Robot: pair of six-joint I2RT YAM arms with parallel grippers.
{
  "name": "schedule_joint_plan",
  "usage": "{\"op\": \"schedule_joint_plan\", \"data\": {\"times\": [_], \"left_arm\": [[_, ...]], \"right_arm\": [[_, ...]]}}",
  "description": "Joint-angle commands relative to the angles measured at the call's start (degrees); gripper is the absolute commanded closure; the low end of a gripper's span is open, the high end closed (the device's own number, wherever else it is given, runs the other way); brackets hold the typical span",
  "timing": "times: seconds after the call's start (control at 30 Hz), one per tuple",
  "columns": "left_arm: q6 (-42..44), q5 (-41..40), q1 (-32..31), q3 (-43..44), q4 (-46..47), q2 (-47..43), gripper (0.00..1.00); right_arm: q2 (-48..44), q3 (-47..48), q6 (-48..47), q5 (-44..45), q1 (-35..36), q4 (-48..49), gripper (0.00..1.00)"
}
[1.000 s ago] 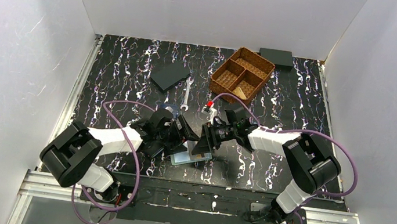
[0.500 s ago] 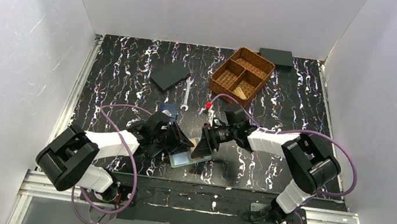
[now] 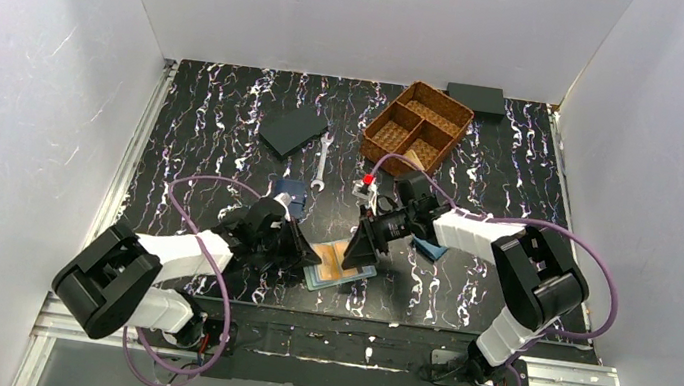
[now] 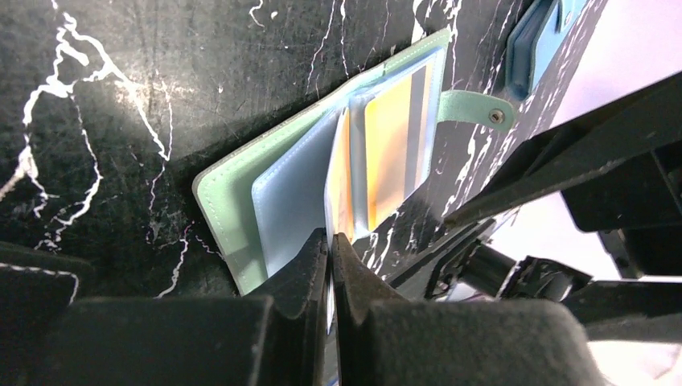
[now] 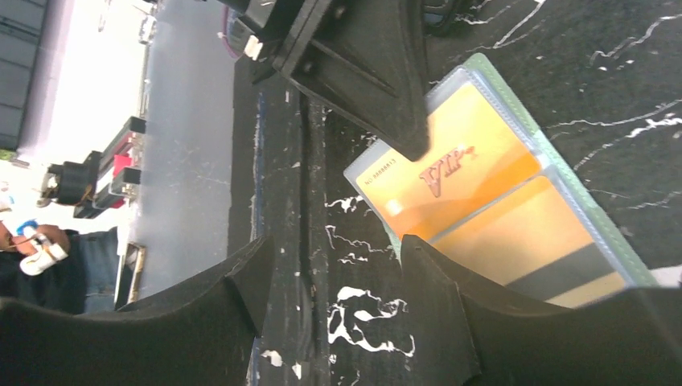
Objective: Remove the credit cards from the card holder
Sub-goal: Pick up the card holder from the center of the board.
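The mint-green card holder [image 3: 346, 276] lies open near the front edge of the table. Tan-golden credit cards [image 5: 450, 173] sit in its clear sleeves; one lower card [image 5: 531, 241] has a dark stripe. In the left wrist view one pale sleeve leaf [image 4: 336, 173] stands up from the holder [image 4: 229, 201]. My left gripper [image 4: 330, 238] is shut on that leaf's near edge, at the holder's left side [image 3: 301, 251]. My right gripper [image 5: 338, 273] hangs open over the holder's right part [image 3: 362, 248], one finger [image 5: 438, 281] by its edge, nothing between the fingers.
A brighter blue wallet [image 3: 429, 249] lies just right of the holder and a navy wallet [image 3: 290, 190] behind it. Farther back are a wrench [image 3: 321, 160], a black flat square [image 3: 291, 130], a wicker basket [image 3: 418, 128] and a black box [image 3: 476, 97]. The small red-topped object [image 3: 365, 185] over mid-table is part of my right arm.
My left gripper has shut on a sleeve leaf and drawn left. The holder now lies open with golden cards showing. The right gripper widened slightly and shifted back and right.
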Motion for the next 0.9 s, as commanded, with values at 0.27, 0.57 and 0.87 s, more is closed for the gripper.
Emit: {"op": "schedule_joint_plan", "data": {"times": [0.27, 0.57, 0.87], "left_arm": [[18.6, 6.5, 0.3, 7.4, -2.8, 6.7, 1.0], [17.2, 8.7, 0.5, 8.8, -1.4, 11.3, 1.0], [24.9, 11.3, 1.0, 5.0, 6.6, 3.3, 1.0]], "right_arm": [[1.7, 3.4, -7.6, 4.7, -0.5, -7.1, 0.33], [2.7, 3.9, -6.9, 9.2, -1.4, -8.2, 0.33], [0.5, 3.2, -6.5, 1.6, -5.3, -6.9, 0.32]]}}
